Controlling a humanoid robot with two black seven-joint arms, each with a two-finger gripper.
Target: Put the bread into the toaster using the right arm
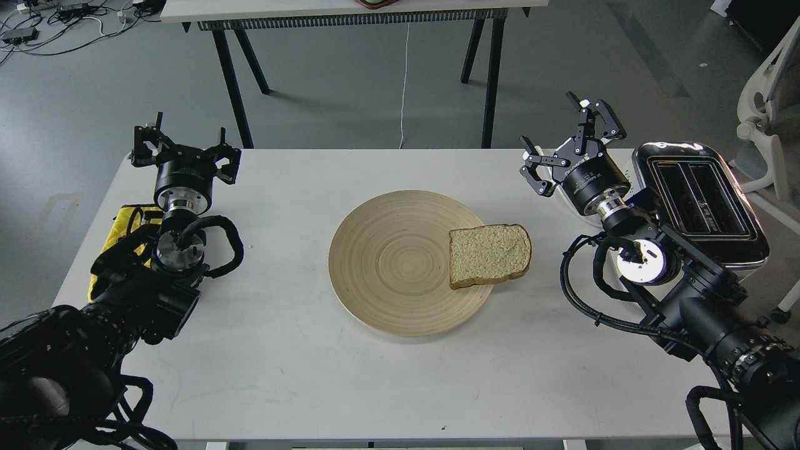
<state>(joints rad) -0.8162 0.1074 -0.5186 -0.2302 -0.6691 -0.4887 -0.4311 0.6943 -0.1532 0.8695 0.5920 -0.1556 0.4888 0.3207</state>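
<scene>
Right gripper [565, 140] hovering wide open, fingers spread, holding nothing. Lying below and to its left: the bread [489, 254], flat on the right edge of a round wooden plate [387, 262], well apart from the fingers. Sitting just to the gripper's right: the toaster [700, 200], slots facing up, on the white table [281, 362]. Left gripper [185, 150] likewise gaping open, gripping nothing, far across the table.
</scene>
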